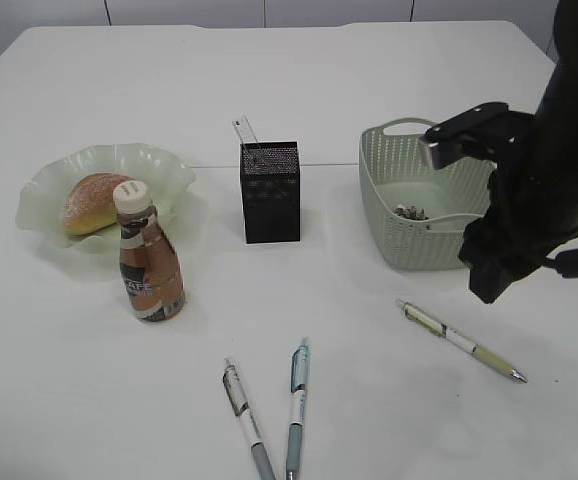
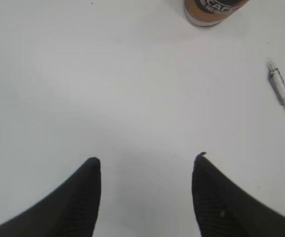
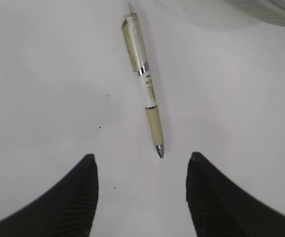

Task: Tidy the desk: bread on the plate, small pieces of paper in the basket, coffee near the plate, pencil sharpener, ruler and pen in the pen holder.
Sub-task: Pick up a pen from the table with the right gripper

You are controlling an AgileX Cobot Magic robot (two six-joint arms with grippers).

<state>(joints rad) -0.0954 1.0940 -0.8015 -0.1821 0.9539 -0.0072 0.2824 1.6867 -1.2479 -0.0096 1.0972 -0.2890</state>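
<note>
The bread (image 1: 94, 200) lies on the pale green plate (image 1: 164, 165). The coffee bottle (image 1: 149, 265) stands just in front of the plate; its base shows in the left wrist view (image 2: 211, 10). The black mesh pen holder (image 1: 270, 195) has a clear ruler (image 1: 242, 130) sticking out of it. The basket (image 1: 389, 200) holds small paper pieces (image 1: 409, 212). A cream-grip pen (image 1: 459, 340) lies in front of the basket. My right gripper (image 3: 141, 158) is open just behind that pen's tip (image 3: 145, 84). My left gripper (image 2: 147, 160) is open and empty over bare table. No pencil sharpener is visible.
A grey pen (image 1: 247, 418) and a blue pen (image 1: 297, 405) lie side by side at the table's front middle; the grey one shows in the left wrist view (image 2: 283, 96). The right arm (image 1: 549, 170) hangs over the basket's right side. The basket's edge shows in the right wrist view (image 3: 270, 10).
</note>
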